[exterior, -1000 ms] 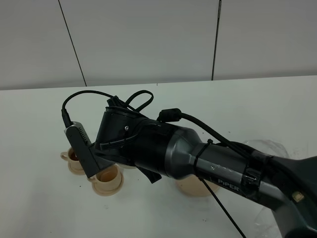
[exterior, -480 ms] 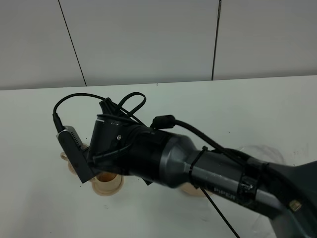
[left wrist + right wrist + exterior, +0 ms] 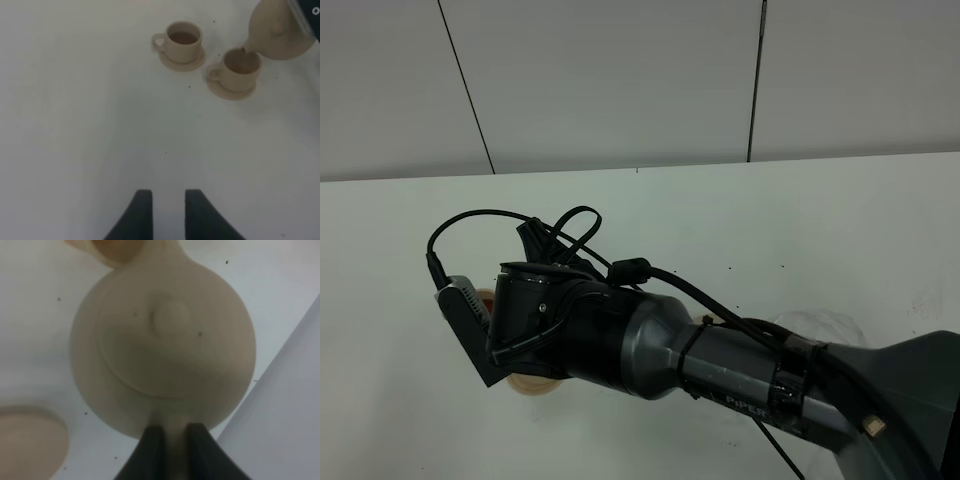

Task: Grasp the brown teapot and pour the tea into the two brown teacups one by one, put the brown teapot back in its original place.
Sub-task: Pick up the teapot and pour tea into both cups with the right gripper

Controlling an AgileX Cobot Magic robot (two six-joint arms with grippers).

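My left claw (image 3: 167, 210) hangs over bare tabletop (image 3: 75, 125). Its two dark fingers stand a little apart with nothing between them. The cups stand well out beyond its fingertips and off to their right.

The first cup (image 3: 183, 39) sits upright on its saucer (image 3: 170, 61) with dark tea in it, handle turned away from its neighbour. Just beside it, further right, the second cup (image 3: 241, 67) stands on a saucer of its own. The teapot (image 3: 277, 30) hangs tipped above and beside that cup, well apart from my left claw. Its spout (image 3: 246, 49) is down at the cup's rim. I cannot tell whether tea is running.

My right claw (image 3: 174, 431) is clamped tight on the teapot's handle (image 3: 173, 420), one finger on each side. The pot's round body sits just beyond those fingertips, with the lid (image 3: 145, 355) on and its knob (image 3: 170, 317) facing my wrist. Past the pot, on the far side from the claw, a bit of the second cup shows. Off to one side of the fingers the big saucer (image 3: 25, 442) lies flat on the tabletop, apart from the pot.

From the high camera, my wrist camera (image 3: 468, 328) is furthest left, and a tan rim (image 3: 533, 384) peeks out beneath it. I cannot tell if that is cup or saucer. My right arm (image 3: 720, 350) reaches across toward the left and hides the claw and the pot. Crumpled clear plastic (image 3: 820, 322) lies beside the arm on the right.
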